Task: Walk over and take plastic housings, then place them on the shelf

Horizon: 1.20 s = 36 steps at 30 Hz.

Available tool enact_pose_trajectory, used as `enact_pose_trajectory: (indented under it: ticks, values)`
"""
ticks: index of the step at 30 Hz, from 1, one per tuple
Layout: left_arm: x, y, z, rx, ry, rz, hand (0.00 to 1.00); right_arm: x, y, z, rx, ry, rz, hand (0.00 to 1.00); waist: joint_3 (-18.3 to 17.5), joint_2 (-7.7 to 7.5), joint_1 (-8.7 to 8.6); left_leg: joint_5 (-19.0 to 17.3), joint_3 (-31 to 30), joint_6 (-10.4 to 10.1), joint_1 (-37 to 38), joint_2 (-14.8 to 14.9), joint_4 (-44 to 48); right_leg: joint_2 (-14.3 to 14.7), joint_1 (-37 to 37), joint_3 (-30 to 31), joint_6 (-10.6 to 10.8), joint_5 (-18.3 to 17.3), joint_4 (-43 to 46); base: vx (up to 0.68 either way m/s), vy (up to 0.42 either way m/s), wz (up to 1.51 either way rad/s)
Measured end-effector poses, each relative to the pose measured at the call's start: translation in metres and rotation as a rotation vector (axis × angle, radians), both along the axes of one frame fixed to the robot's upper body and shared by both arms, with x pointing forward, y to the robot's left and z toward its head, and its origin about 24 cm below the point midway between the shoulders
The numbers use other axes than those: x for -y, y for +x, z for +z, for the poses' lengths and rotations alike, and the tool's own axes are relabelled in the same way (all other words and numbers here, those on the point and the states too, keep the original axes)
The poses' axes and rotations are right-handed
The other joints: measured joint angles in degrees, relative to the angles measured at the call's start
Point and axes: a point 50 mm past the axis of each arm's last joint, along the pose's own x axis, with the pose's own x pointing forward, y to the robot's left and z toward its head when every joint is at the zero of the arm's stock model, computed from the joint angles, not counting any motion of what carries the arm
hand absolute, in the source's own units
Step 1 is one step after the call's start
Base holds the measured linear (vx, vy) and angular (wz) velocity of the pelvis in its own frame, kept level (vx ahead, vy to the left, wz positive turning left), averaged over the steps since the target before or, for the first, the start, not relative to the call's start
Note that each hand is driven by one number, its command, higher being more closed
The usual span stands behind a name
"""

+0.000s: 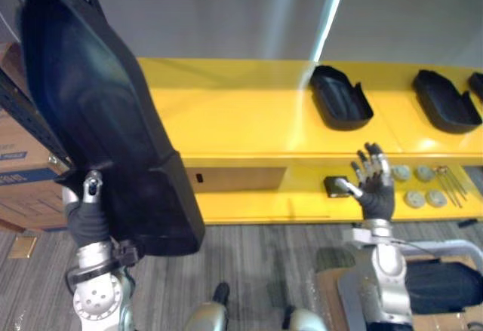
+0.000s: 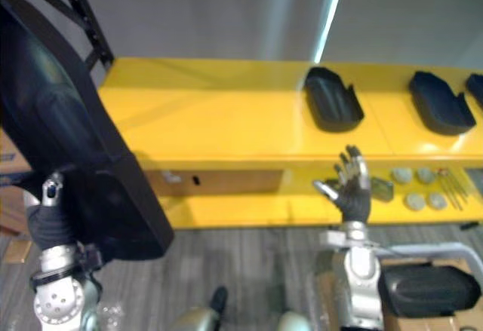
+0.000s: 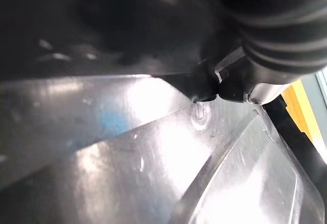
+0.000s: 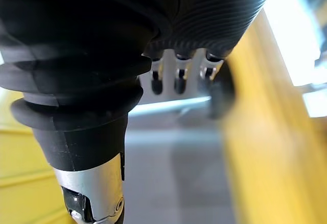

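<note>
Left hand [image 1: 87, 218] is gripping the lower end of a large black housing [image 1: 98, 120]. Its thumb is pressing over the near face while the fingers are hiding behind the plastic. The part is standing tall and tilted in the air at the robot's left, short of the yellow shelf [image 1: 241, 112] and touching nothing on it. Right hand [image 1: 373, 184] is hanging empty before the shelf's lower level, with its fingers straight and spread.

On the top level a first placed housing [image 1: 341, 99] and a second placed housing [image 1: 447, 102] are already lying hollow side up, well apart. The corner of a third dark part [image 1: 477, 84] is peeking in at the far right. The lower level is carrying a small dark block [image 1: 334, 187], some round discs [image 1: 413, 197] and thin rods [image 1: 450, 184]. Another dark part [image 2: 426, 289], seemingly a housing, is resting on a carton beside the right arm.

Judging from this, the pick-up is finished for the piece in hand, and setting it down is what is remaining. The bare stretch of top level to the left of the first placed housing is looking like the natural spot.
</note>
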Motion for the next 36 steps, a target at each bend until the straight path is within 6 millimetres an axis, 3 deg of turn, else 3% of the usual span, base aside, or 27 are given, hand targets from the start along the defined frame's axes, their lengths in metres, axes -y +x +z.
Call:
enact_pose_trajectory:
  ticks: [2, 4, 7, 10, 11, 13, 14, 19, 23, 25, 29, 33, 36]
  values:
    - [0.000, -0.001, 0.001, 0.002, 0.005, 0.000, 1.00, 0.005, -0.002, 0.006, 0.021, -0.003, -0.001, 0.00, -0.8, 1.11, 0.18, -1.8, 1.5, -2.8, 0.4, 1.4, 0.3, 0.2, 1.3, -2.6, 0.5, 2.9, 0.2, 0.17, -0.205, 0.75]
    - [-0.001, -0.001, 0.000, -0.021, -0.001, 0.013, 1.00, 0.005, -0.002, 0.012, 0.048, -0.004, 0.033, 0.00, -3.2, 1.94, 1.58, -0.9, 0.5, -4.4, 1.9, 3.1, -2.6, 1.4, 3.1, -5.2, 0.1, 2.9, -0.1, 0.23, -0.188, 0.38]
    - [0.002, -0.002, 0.002, -0.027, 0.003, 0.012, 1.00, -0.006, 0.004, 0.026, 0.100, -0.004, 0.104, 0.00, -4.5, 2.93, 2.15, 0.1, 1.0, -5.3, 2.7, 4.7, -5.2, 2.5, 4.8, -7.6, -0.1, 3.0, -1.5, 0.22, -0.133, 0.43]
    - [0.005, -0.002, -0.003, -0.065, -0.024, 0.009, 1.00, -0.011, 0.003, 0.022, 0.074, 0.005, 0.134, 0.00, -5.8, 2.11, 2.20, 1.2, 5.0, -4.6, 3.0, 5.3, -7.4, 2.3, 6.3, -9.6, -0.3, 2.9, -2.7, 0.11, -0.037, 0.43]
    - [0.009, 0.000, -0.006, -0.090, -0.026, -0.016, 1.00, -0.011, 0.001, 0.015, 0.043, 0.040, 0.131, 0.00, -6.1, 1.53, 1.64, 0.8, 10.4, -2.7, 2.9, 6.3, -7.4, 1.8, 7.1, -11.5, -0.3, 2.9, -2.8, 0.11, -0.003, 0.65]
    - [0.018, 0.005, -0.012, -0.132, -0.022, -0.077, 1.00, -0.011, -0.007, 0.003, -0.006, 0.073, 0.110, 0.00, -6.5, 0.94, 0.14, 1.5, 18.7, -2.2, 3.0, 8.2, -6.8, 0.9, 8.9, -14.0, -0.3, 2.9, -2.8, 0.11, 0.045, 0.85]
    - [0.024, 0.009, -0.018, -0.168, -0.014, -0.123, 1.00, -0.011, -0.011, -0.004, -0.034, 0.089, 0.101, 0.00, -7.2, 0.61, 0.02, 2.6, 19.8, -3.3, 3.2, 7.5, -7.2, 0.1, 9.0, -14.5, -0.3, 2.9, -2.3, 0.16, 0.113, 0.70]
    - [0.023, 0.033, -0.036, -0.323, 0.062, -0.163, 1.00, -0.018, -0.014, -0.010, -0.066, 0.096, -0.078, 0.00, -7.6, -0.39, -0.11, 3.2, 21.1, -2.7, 5.8, 5.9, -9.2, -1.8, 9.1, -13.4, -0.3, 2.9, -0.7, 0.06, 0.087, 0.03]
    - [0.012, 0.039, -0.043, -0.391, 0.062, -0.125, 1.00, 0.007, -0.031, -0.014, -0.082, 0.101, -0.397, 0.00, -7.7, -0.31, -1.70, 3.4, 25.3, -2.9, 8.3, 5.8, -12.0, -1.9, 9.4, -10.1, -0.3, 2.9, -2.6, -0.02, 0.018, -0.52]
    - [0.008, 0.044, -0.043, -0.390, 0.020, -0.121, 1.00, 0.026, -0.052, -0.022, -0.102, 0.122, -0.572, 0.00, -7.9, 0.02, -3.17, 3.0, 28.6, -2.6, 9.3, 5.8, -13.5, -1.9, 9.3, -8.1, 0.0, 3.0, -4.8, -0.05, 0.009, -0.56]
    - [-0.003, 0.052, -0.035, -0.377, 0.038, -0.093, 1.00, 0.033, -0.079, -0.037, -0.177, 0.106, -0.646, 0.00, -8.2, 0.80, -5.84, 3.0, 31.5, -2.8, 11.2, 6.1, -14.8, -1.7, 8.9, -5.7, 0.3, 3.2, -4.9, 0.00, 0.011, -0.40]
    - [-0.007, 0.062, -0.019, -0.325, 0.069, -0.099, 1.00, 0.024, -0.092, -0.058, -0.313, 0.047, -0.597, 0.00, -8.6, 1.79, -6.41, 3.2, 32.8, -2.8, 12.1, 6.3, -15.7, -1.4, 8.6, -4.5, 0.4, 3.9, -4.9, 0.02, 0.019, -0.15]
    - [-0.017, 0.073, -0.011, -0.333, 0.089, -0.090, 1.00, 0.007, -0.096, -0.105, -0.562, 0.021, -0.433, 0.00, -8.7, 2.04, -6.44, 3.2, 33.0, -2.8, 12.2, 6.3, -15.7, -1.4, 8.5, -4.4, 0.3, 4.3, -4.9, 0.00, 0.005, -0.01]
